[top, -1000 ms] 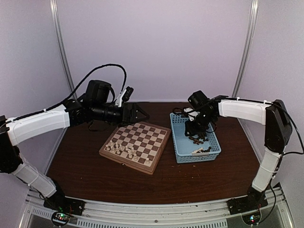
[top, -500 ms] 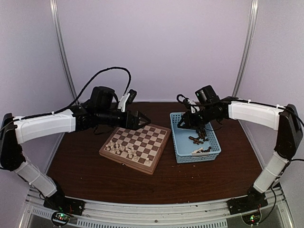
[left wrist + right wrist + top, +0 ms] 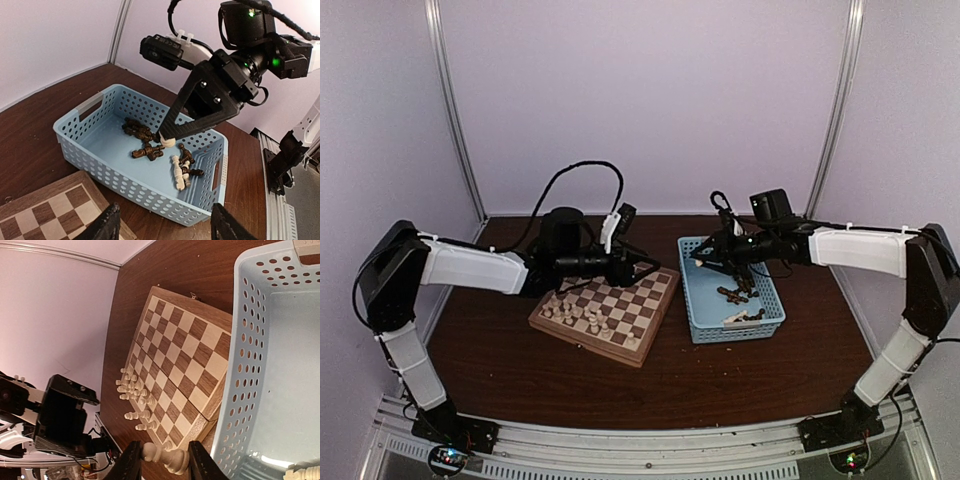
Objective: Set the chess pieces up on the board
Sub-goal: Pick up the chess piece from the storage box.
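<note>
One white piece (image 3: 164, 455) is clamped in the right hand (image 3: 166, 137). It lies sideways across the fingertips rather than upright and is carried above the board-side edge of the blue basket (image 3: 85, 142). The left hand (image 3: 167, 227) hovers at the far corner of the board (image 3: 642, 288), facing the basket, fingers apart with nothing between them. The board lies on the tabletop (image 3: 520, 370) just beside the basket. A cluster of cream pieces (image 3: 576, 312) stands along its near-left rows, and the other squares are bare. In the basket, a heap of dark pieces (image 3: 141, 132) and a few spare cream pieces (image 3: 179, 172) all lie on their sides, some overlapping. These figurines look light, rigid and smooth-turned, so they should not crush, but they are likely to roll, slip or twist in a pinch. The narrow bases probably tip at a slight nudge, especially next to standing neighbours. The best hold seems to be the waist just above the base, fingers square to the stem. The held piece would likely need turning base-down before it can stand on a square. The tangled ones call for picking whichever lies freest on top.
</note>
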{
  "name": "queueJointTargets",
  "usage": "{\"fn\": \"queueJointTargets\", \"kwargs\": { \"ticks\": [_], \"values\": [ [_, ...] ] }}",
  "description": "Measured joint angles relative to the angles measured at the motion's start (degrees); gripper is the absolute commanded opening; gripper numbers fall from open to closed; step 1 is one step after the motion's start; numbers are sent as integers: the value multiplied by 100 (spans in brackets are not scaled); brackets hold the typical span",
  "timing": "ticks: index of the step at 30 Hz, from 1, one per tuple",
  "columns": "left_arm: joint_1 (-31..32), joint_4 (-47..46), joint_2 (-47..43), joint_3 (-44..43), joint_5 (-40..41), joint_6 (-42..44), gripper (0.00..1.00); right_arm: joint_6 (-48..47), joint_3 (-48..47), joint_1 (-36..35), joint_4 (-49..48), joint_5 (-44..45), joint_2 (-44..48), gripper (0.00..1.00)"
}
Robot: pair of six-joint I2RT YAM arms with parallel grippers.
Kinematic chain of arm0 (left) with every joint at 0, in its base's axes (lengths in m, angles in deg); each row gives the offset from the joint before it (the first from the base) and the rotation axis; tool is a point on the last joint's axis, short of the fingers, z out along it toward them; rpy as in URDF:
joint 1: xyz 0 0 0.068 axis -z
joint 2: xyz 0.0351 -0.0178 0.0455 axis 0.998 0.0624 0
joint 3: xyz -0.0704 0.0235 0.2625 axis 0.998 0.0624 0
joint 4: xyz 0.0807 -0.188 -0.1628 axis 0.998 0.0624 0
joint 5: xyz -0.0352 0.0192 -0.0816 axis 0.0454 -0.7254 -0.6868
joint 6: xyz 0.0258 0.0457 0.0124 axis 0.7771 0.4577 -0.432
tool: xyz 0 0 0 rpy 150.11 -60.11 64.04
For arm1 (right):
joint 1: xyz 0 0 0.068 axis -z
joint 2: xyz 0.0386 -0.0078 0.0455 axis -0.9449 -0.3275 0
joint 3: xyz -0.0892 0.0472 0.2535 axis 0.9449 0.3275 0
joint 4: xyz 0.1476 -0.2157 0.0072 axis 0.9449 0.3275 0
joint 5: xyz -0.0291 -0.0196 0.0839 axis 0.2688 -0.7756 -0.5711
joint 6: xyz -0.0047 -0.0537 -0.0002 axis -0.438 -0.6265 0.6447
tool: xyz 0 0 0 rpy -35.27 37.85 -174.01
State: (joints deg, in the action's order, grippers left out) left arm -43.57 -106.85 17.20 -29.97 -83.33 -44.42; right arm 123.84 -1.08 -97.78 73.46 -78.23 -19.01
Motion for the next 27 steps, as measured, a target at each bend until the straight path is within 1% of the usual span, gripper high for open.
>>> {"fn": "queueJointTargets", "kwargs": {
  "ticks": [4, 10, 16, 20, 23, 27],
  "values": [
    [33, -518, 612, -350, -223, -22, 61, 380, 136, 0, -372, -190, 96, 32],
    [101, -879, 1147, -885, -376, -105, 61, 715, 236, -2, -804, -396, 138, 32],
    [190, -1064, 1440, -1272, -538, -219, 55, 940, 269, -2, -1132, -555, 138, 32],
    [208, -1167, 1574, -1405, -623, -317, 47, 1067, 317, -2, -1274, -636, 138, 32],
    [212, -1207, 1668, -1537, -678, -387, 43, 1209, 374, -9, -1475, -684, 138, 33],
    [212, -1261, 1773, -1663, -758, -435, 42, 1355, 439, -13, -1657, -758, 138, 33]
  ]
}}
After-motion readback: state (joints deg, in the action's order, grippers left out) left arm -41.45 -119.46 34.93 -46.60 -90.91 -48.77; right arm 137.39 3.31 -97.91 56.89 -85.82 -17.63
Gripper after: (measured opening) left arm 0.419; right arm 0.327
